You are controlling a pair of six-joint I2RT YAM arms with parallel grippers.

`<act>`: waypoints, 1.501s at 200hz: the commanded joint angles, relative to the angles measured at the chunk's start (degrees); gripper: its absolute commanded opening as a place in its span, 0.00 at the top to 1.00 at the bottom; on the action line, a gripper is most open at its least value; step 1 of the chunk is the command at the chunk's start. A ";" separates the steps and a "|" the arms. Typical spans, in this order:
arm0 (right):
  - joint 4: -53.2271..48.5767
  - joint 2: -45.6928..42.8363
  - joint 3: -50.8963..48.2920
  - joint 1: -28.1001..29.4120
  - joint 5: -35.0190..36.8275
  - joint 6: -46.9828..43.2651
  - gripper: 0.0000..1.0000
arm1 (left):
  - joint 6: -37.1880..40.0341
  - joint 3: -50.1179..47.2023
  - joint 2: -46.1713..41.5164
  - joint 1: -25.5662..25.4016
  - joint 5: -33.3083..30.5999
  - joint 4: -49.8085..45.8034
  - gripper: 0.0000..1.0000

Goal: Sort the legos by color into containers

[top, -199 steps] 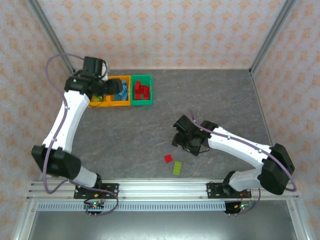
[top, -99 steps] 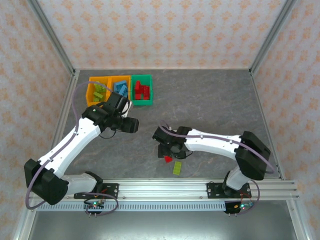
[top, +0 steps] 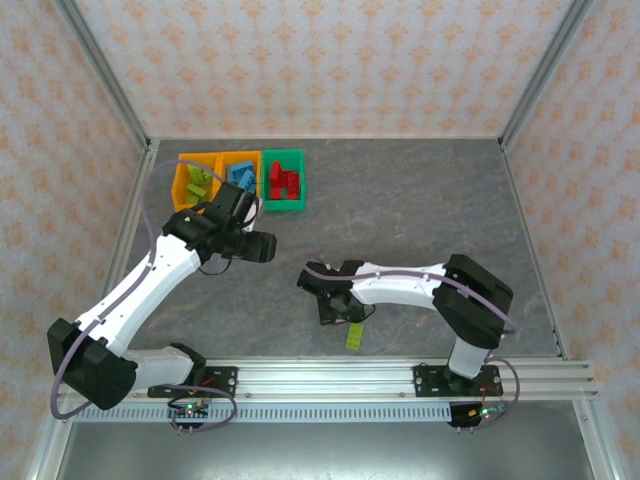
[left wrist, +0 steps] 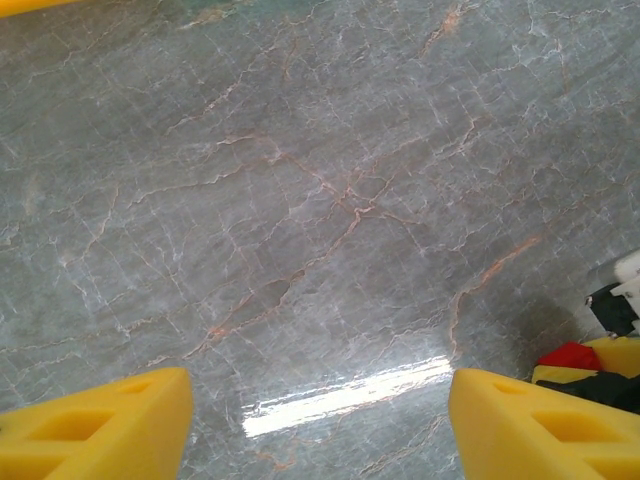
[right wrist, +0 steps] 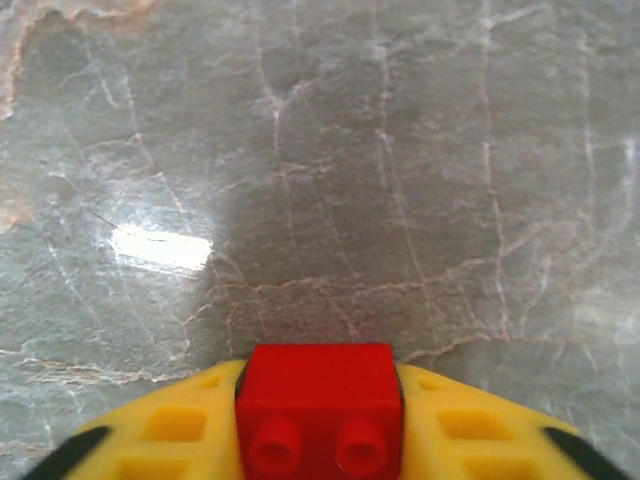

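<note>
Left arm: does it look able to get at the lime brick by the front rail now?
Probably not cleanly. The lime brick lies uncovered, but the right pincer, shut on a red brick, sits right beside it on the left pincer's side, crowding that approach.

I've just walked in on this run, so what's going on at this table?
Two robot arms are sorting legos by colour. The right gripper is shut on a red lego near the front edge of the table. A lime green lego lies loose beside it. The left gripper hangs open and empty over bare table. At the back left, the green bin holds red bricks, and the two orange-yellow bins hold blue and green ones.
</note>
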 commanded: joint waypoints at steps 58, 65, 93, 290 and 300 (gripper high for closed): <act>-0.39 -5.90 15.12 -4.70 7.10 -0.70 0.82 | -3.57 8.36 -5.27 -0.06 -6.68 -5.31 0.30; 0.95 -4.85 17.29 -6.36 6.30 -0.79 0.82 | -4.19 9.07 -6.28 -0.08 -7.41 -5.53 0.29; 3.90 3.61 27.32 -12.05 4.35 -1.62 0.82 | -5.94 10.38 -9.68 -0.07 -8.14 -5.70 0.19; -12.34 33.32 85.82 -22.87 -3.90 -10.72 0.39 | -3.57 8.21 -6.48 -3.20 2.49 -7.42 0.00; -12.28 27.51 77.19 -22.87 -0.85 -9.55 0.38 | -3.25 7.83 -5.05 -5.66 3.09 -5.70 0.00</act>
